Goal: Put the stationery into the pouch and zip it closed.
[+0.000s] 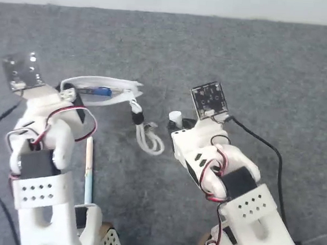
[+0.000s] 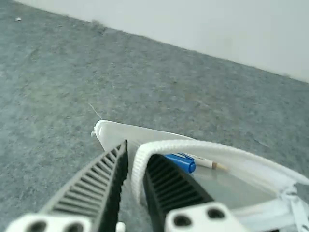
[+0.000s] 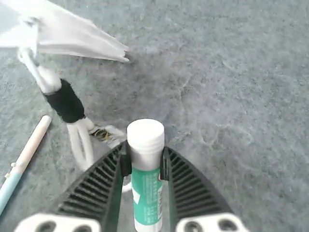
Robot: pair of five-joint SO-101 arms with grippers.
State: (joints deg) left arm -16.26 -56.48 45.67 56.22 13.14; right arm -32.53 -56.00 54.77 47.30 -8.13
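Observation:
The white pouch (image 1: 111, 91) hangs open above the grey carpet, with a blue-capped pen (image 1: 101, 91) inside it. My left gripper (image 1: 71, 92) is shut on the pouch's upper rim at its left end; the left wrist view shows the rim (image 2: 136, 162) pinched between the fingers and the blue-capped pen (image 2: 181, 162) inside. My right gripper (image 1: 177, 122) holds a glue stick (image 3: 145, 145) with a white cap and green label, a short way right of the pouch's corner (image 3: 82, 38). A light blue and white pen (image 1: 88, 170) lies on the carpet beside the left arm.
The pouch's white cord (image 1: 147, 137) with a black bead (image 3: 65, 101) trails from the pouch's right end, between the two arms. Open grey carpet (image 1: 255, 67) stretches behind and to the right. A pale wall (image 2: 217, 24) rises beyond the carpet.

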